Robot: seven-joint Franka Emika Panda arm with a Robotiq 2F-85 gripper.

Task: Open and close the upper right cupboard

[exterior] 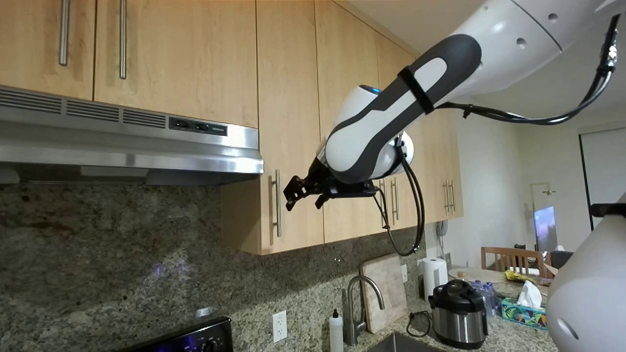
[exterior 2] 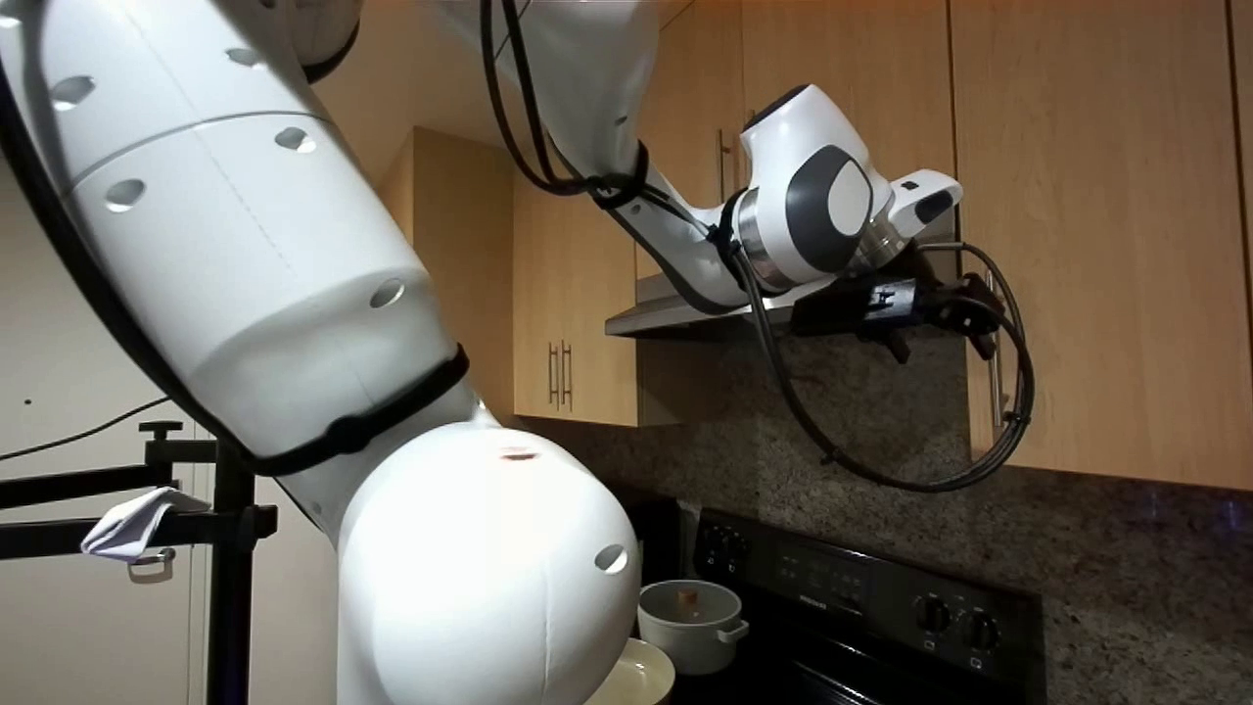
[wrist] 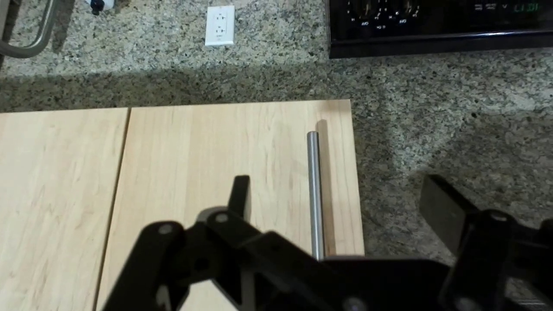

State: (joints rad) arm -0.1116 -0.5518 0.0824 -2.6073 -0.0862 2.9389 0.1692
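In an exterior view I have the upper right cupboard (exterior: 288, 107), a tall, narrow light-wood wall cabinet, hanging just beside a stainless-steel range hood (exterior: 127, 146). Its flat door (exterior: 301, 220) is closed. A slim vertical metal bar handle (exterior: 278, 205) runs up near the door's lower edge, and near it is the black two-fingered gripper (exterior: 304, 200), spread apart, at the end of a white-and-grey robot arm (exterior: 371, 134). Below, a curved metal faucet (exterior: 350, 313) and a leaning, pale rectangular board (exterior: 386, 293) stand by the speckled granite backsplash (exterior: 122, 234).

In an exterior view that takes in a grey pot (exterior 2: 677, 641) with a glass lid beside a black stove panel (exterior 2: 852, 583), the gripper is partly in front of the cupboard, the handle half hidden behind it and a loop of black cable (exterior 2: 1019, 419).

In the wrist view the fingers (wrist: 240, 196) stand wide, the handle showing between them, apart from both. One is over the door, the other past its edge, over granite. Near the top is a white wall outlet (wrist: 220, 26).
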